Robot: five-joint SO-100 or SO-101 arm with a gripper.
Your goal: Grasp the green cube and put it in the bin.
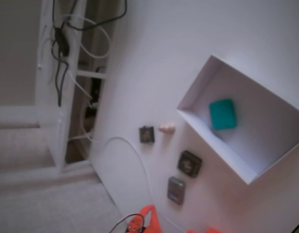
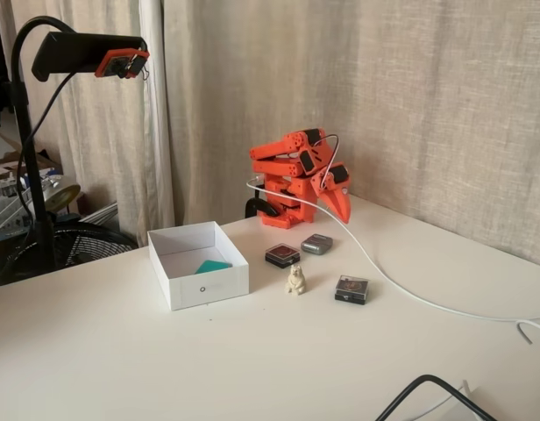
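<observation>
The green cube (image 1: pixel 223 114) lies flat on the floor of the bin (image 1: pixel 215 143), a white open box. In the other fixed view the cube (image 2: pixel 213 266) shows as a teal patch behind the front wall of the bin (image 2: pixel 209 285). The orange arm is folded back behind the blocks, well apart from the bin. Its gripper (image 2: pixel 340 209) points down over the table. Its jaws look closed together and hold nothing. Only bits of the orange arm (image 1: pixel 148 219) show at the bottom edge of the view from above.
Two dark square blocks (image 2: pixel 282 255) (image 2: pixel 351 288), a grey block (image 2: pixel 316 244) and a small beige figurine (image 2: pixel 295 280) sit beside the bin. A white cable (image 2: pixel 401 285) runs across the table, and a black cable (image 2: pixel 428 386) lies at the front. A camera on a stand (image 2: pixel 95 54) stands at the left.
</observation>
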